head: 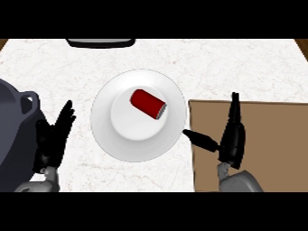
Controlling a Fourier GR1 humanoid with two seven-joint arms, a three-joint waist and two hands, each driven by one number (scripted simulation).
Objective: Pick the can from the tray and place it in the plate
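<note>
Counter [249,67] of pale marble carries a dark pot [3,131] at the left, a brown tray [263,135] at the right and a white plate [109,135] between. The red can [147,103] lies on its side in the plate, long axis slanting up-left to down-right. The right hand [231,135], released with fingers straight, sits nearer, the can up-left of it. The left hand [55,133] rests open beside the pot

A large dark grey pot [3,131] with a side handle sits just left of the left hand [53,135]. A dark object [100,43] lies at the far edge of the white marbled counter [249,67], well beyond both hands.
</note>
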